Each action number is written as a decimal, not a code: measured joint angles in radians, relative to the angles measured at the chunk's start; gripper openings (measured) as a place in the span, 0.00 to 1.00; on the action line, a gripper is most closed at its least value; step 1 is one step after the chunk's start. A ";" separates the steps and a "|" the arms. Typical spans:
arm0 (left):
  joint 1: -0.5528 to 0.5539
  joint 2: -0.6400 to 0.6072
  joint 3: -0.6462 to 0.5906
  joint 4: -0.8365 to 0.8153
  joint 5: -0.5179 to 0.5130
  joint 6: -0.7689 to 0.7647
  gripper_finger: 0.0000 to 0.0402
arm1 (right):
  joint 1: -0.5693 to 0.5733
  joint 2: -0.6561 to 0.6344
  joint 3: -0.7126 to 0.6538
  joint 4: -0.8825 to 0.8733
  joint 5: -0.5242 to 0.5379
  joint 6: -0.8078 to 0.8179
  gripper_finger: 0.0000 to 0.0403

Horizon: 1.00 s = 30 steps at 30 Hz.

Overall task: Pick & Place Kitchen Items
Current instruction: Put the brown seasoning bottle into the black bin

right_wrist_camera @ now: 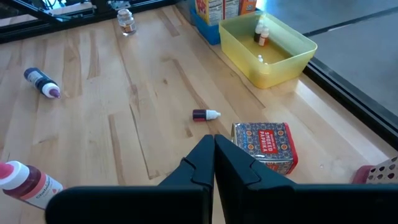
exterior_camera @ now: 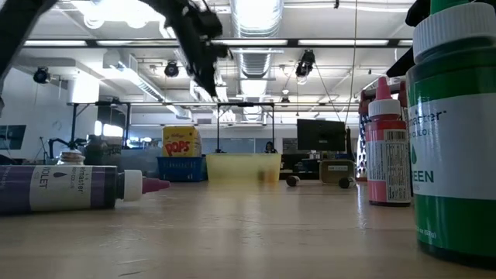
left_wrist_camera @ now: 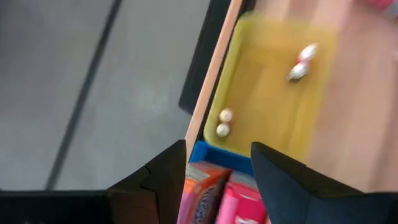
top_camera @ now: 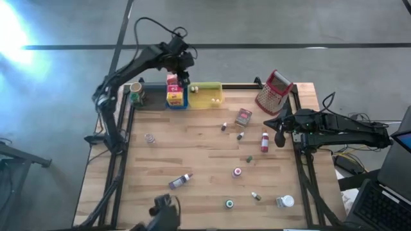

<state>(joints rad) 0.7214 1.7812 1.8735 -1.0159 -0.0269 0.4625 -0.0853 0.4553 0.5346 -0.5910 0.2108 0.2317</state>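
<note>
Cereal boxes (top_camera: 173, 91) stood upright in the blue tray (top_camera: 177, 102) at the surface's far edge, red and yellow, left end effector (left_wrist_camera: 217, 171) parted above them, right end effector (right_wrist_camera: 214, 152) closed near the right edge.

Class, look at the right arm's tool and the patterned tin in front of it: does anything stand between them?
Nothing visible does. The right tool, shut, points at the patterned tin over bare wood; the small dark bottle lies off to one side.
</note>
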 joint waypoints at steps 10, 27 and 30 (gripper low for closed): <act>-0.196 -0.309 -0.115 -0.008 0.125 -0.067 0.46 | 0.000 0.000 0.000 0.000 0.000 0.000 0.02; -0.499 -1.022 -0.977 0.590 0.131 -0.281 0.46 | 0.000 -0.001 0.000 0.000 0.000 0.000 0.02; -0.503 -1.125 -1.107 0.712 0.131 -0.282 0.46 | 0.000 -0.001 0.000 0.000 0.000 0.000 0.02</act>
<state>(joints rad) 0.2184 0.6559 0.7670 -0.3037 0.1040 0.1806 -0.0856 0.4545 0.5350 -0.5907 0.2108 0.2314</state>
